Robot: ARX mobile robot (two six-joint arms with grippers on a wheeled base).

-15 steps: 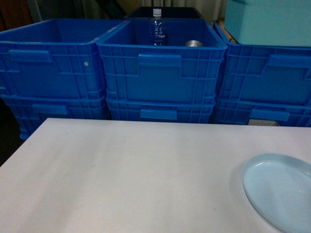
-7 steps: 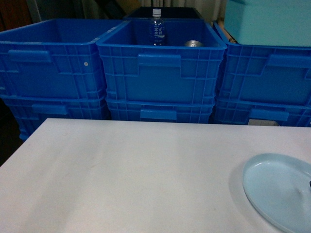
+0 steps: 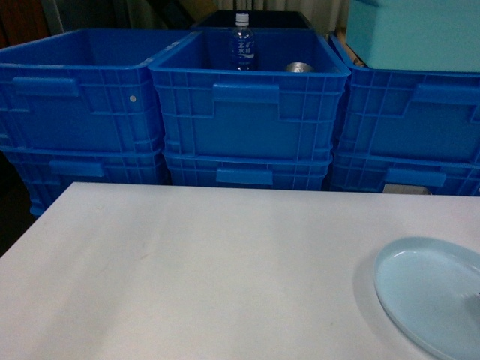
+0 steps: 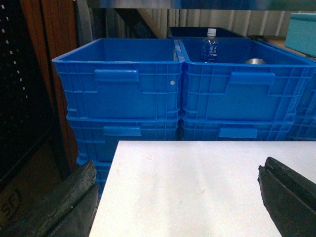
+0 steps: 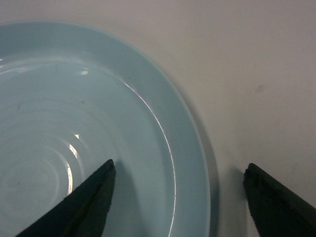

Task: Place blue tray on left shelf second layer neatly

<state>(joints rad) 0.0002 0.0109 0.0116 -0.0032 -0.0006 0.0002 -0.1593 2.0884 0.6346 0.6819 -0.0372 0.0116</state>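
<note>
Right gripper (image 5: 177, 197): parted wide, holding nothing. You see one dark finger over the bowl of the pale sky-blue glossy plastic tray (image 5: 89, 123), the other over the white tabletop (image 5: 256, 64) outside the tray's rim. This straddle likely prepares a pinch on the rim.
Blue tray: flat on the white tabletop at its near right corner, partly cut off in the head view (image 3: 431, 289).
Left gripper (image 4: 177, 197): fingers spread apart, empty, over the tabletop's left edge, well apart from the tray.
Surface: matte white, bare beyond the tray.
Room: behind the tabletop, stacked dark-blue rectangular plastic crates (image 3: 247, 112); one holds a clear bottle (image 3: 241, 41).
Shelf: partly visible at the far left of the left wrist view.
</note>
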